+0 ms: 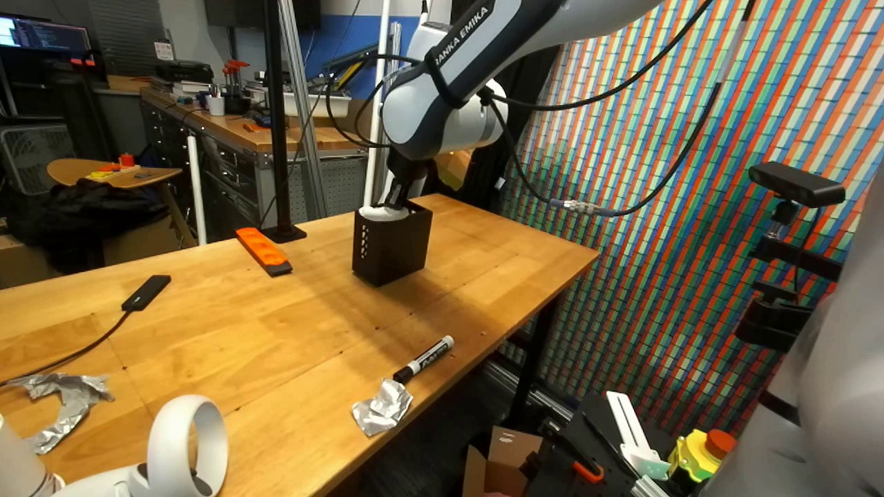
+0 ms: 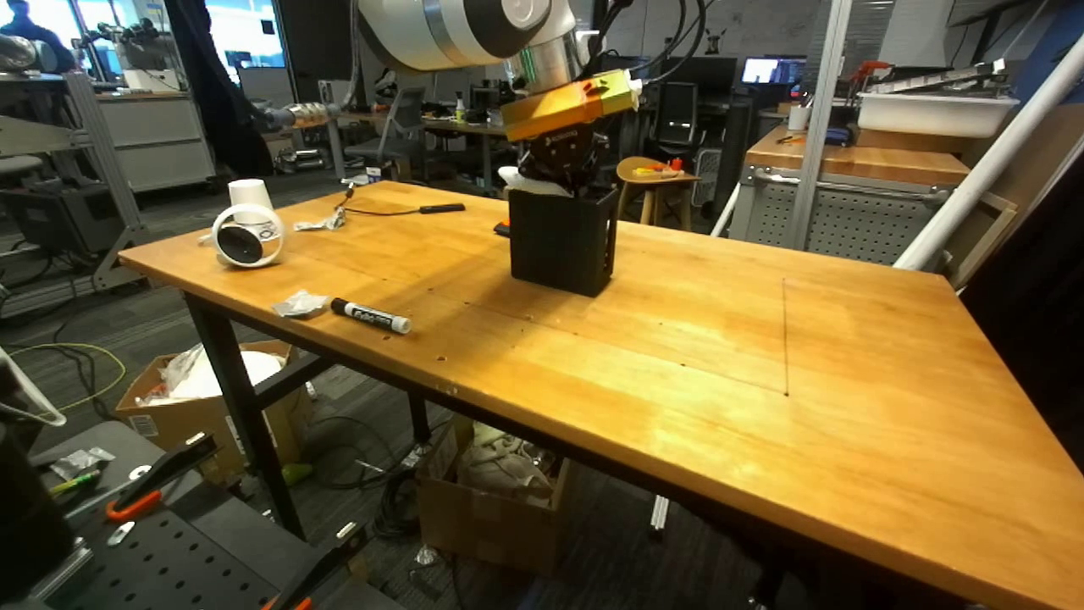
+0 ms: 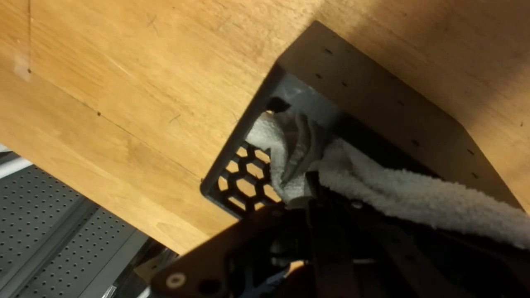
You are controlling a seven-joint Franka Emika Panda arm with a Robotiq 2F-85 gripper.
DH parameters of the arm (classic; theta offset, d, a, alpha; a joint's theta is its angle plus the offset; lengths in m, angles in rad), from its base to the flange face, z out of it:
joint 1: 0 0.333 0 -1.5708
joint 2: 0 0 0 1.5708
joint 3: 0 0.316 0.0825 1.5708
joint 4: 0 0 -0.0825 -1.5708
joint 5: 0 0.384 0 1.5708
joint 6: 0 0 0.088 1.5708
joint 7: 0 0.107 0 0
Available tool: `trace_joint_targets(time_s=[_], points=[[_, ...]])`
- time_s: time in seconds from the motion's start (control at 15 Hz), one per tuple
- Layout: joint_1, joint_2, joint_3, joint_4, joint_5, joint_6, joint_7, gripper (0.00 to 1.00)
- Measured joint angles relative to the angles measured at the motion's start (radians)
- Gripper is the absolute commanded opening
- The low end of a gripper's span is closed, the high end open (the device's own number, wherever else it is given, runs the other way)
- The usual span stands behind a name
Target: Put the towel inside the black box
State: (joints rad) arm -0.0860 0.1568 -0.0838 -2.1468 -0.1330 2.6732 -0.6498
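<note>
Towel [image 3: 414, 194] bunched partly inside the black box [image 1: 395, 245], one stretch standing above the rim; my end effector [image 3: 308, 191] seems closed on a fold. I judge this the insertion step: next, feed the loose stretch down, then let go.

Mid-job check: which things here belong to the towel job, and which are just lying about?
For the job:
black box
towel, poking above its rim

Lying about:
marker
crumpled foil
foil strip
orange and black item
cabled black device
white ringed controller
</note>
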Motion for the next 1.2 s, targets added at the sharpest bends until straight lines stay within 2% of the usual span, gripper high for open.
trace_joint_targets(time_s=[0.67, 1.13, 1.2], points=[[-0.004, 0.068, 0.023, 0.121, 0.034, -0.328, -0.011, 0.02], [-0.009, 0.071, 0.028, 0.180, 0.082, -0.386, -0.022, 0.03], [-0.013, 0.061, 0.030, 0.184, 0.110, -0.386, -0.033, 0.28]])
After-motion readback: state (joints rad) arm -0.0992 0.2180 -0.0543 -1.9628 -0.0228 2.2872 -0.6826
